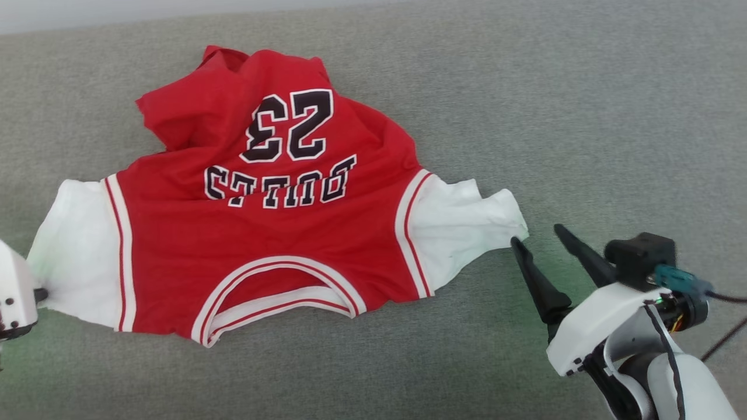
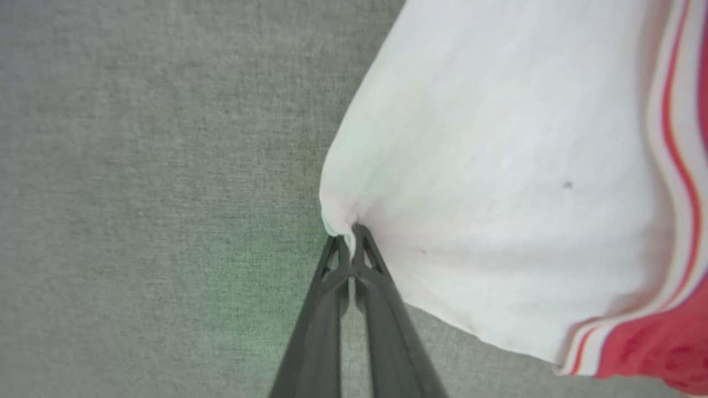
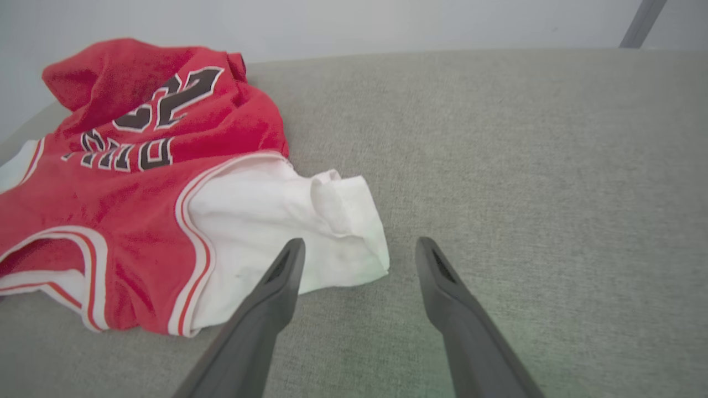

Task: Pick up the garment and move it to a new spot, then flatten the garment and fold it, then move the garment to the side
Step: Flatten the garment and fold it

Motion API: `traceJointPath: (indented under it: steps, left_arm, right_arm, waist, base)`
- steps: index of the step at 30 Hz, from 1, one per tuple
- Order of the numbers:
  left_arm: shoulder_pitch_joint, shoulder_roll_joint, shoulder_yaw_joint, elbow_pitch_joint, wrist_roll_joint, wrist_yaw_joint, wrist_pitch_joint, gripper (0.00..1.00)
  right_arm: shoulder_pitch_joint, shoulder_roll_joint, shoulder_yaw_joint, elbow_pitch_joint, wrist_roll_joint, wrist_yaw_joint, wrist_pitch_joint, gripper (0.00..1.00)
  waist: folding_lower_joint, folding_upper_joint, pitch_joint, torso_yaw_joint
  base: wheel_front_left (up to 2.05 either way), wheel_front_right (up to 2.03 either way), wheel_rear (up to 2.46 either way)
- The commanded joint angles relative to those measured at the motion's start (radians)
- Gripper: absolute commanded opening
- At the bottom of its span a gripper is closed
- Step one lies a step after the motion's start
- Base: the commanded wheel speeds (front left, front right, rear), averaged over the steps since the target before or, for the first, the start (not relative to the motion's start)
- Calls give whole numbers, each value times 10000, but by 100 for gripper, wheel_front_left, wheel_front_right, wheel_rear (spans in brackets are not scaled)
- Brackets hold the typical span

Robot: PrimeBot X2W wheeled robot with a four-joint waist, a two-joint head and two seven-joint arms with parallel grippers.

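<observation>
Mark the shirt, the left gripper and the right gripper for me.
shirt (image 1: 268, 233), head view, red panel near the lettering
left gripper (image 2: 351, 237), left wrist view, between its shut tips pinching the shirt
right gripper (image 3: 359, 244), right wrist view, midway between its open tips

garment (image 1: 274, 233) | red jersey, white sleeves, number 23 | spread out, hem rumpled

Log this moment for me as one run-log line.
garment: spread on grey surface, hem rumpled | left tool: shut on left sleeve edge | right tool: open, near right sleeve
</observation>
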State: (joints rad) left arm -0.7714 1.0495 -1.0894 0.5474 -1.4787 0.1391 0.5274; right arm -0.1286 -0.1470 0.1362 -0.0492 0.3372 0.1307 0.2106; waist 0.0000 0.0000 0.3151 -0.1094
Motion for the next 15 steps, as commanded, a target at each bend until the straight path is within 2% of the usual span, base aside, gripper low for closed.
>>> traceJointPath:
  steps: [1,2,9,14,15]
  left_arm:
    - [8,-296,-166,172,212,-127,17,0]
    - [8,-296,-166,172,212,-127,17,0]
    - [-664,-1007,-242,516,645,-504,-69,0]
    - [-1099,-1457,-293,755,951,-680,-77,0]
    - [-1236,-1588,-316,855,974,-740,-59,0]
  right_arm:
    - [-173,-181,157,51,105,2,579,100]
    - [-173,-181,157,51,105,2,579,100]
    - [-1169,-601,476,654,441,3,2682,100]
    - [-2073,-958,872,1793,354,2,4234,100]
    - [-2285,-953,1188,2509,500,2,5046,100]
  waist:
    - [0,0,47,159]
    - [0,0,47,159]
    - [0,0,223,658]
    - [0,0,404,985]
    - [0,0,463,1074]
  base:
    - [0,0,0]
    - [0,0,0]
    - [0,0,0]
    - [0,0,0]
    - [0,0,0]
